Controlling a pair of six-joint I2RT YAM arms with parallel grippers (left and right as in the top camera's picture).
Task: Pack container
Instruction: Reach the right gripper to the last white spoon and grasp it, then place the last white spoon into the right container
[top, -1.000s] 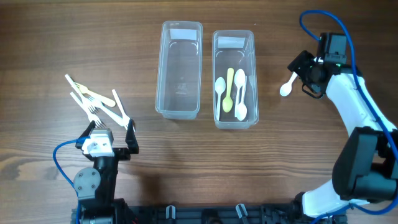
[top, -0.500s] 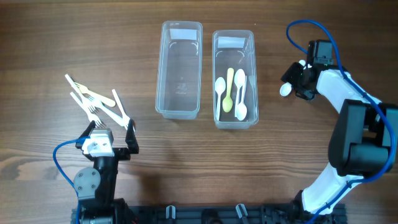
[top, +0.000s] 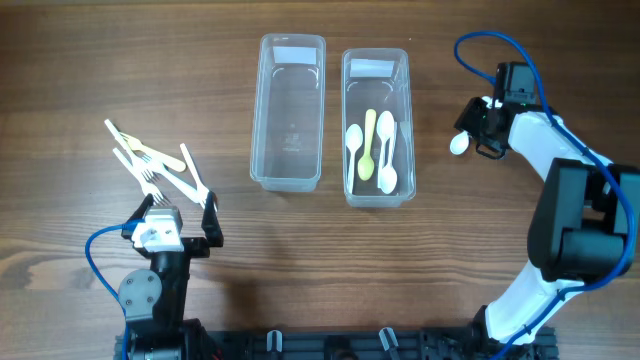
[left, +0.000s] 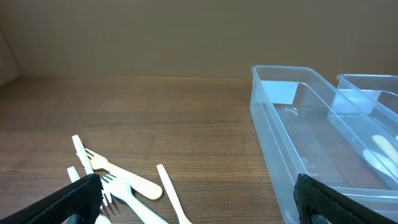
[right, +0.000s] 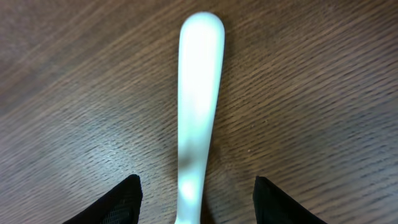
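Observation:
Two clear plastic containers stand side by side at the table's middle. The left container (top: 291, 110) is empty; it also shows in the left wrist view (left: 311, 155). The right container (top: 377, 125) holds several white and pale yellow spoons (top: 370, 150). A white spoon (top: 460, 143) lies on the table right of them. My right gripper (top: 481, 128) is open, low over that spoon, with its handle (right: 198, 112) between the fingertips. My left gripper (top: 178, 235) is open and empty, near a pile of white forks (top: 155, 170), also in the left wrist view (left: 118, 183).
Blue cables loop by both arms. The table is bare brown wood around the containers.
My right gripper has moved left and down toward the white spoon on the table. The left arm has not moved.

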